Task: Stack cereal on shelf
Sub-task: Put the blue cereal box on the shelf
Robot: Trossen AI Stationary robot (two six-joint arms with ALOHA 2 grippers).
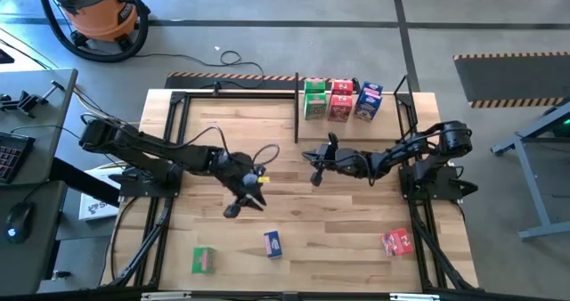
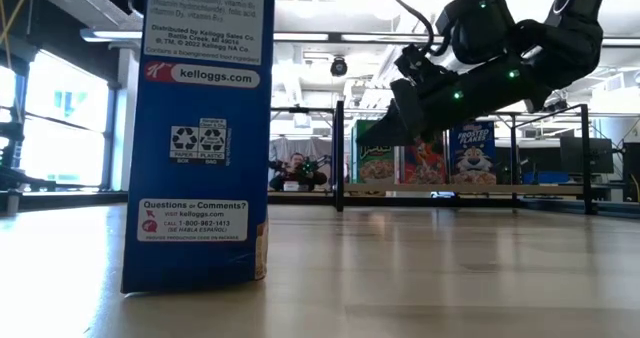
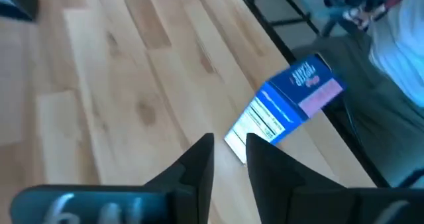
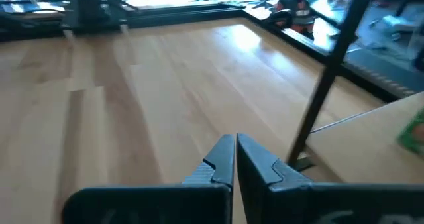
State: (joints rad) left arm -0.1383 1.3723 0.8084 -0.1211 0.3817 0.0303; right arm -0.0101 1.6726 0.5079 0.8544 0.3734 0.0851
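**Left arm lines up on the blue box; three boxes on the shelf**

The blue box point(image 1: 272, 244) stands upright on the table point(image 1: 356, 221) near the front edge, about midway across, with nothing touching it. A green box point(image 1: 202, 260) lies to its left and a red box point(image 1: 397, 242) well to its right, both loose on the wood too. The left gripper point(image 1: 242, 203) hovers just behind the blue box, a little to its left; in the left wrist view its fingers point(image 3: 192, 171) stand slightly parted, hold nothing, and point at the box point(image 3: 285, 108).

Judged from this, the step in hand is the approach to the next pick. The next move likely calls for the jaws to spread wider than the box, drop around its sides and close squarely, since a light upright carton could tip if nudged.

The shelf point(image 1: 298, 101) runs along the far edge, its upright post near the middle. Right of the post stand three boxes in a row: green point(image 1: 314, 100), red point(image 1: 340, 101), blue point(image 1: 369, 101). The bay left of the post looks bare. Only six boxes show in all.

The right gripper point(image 1: 319, 163) waits over mid-table, its fingers point(image 4: 222, 159) pressed together and empty.
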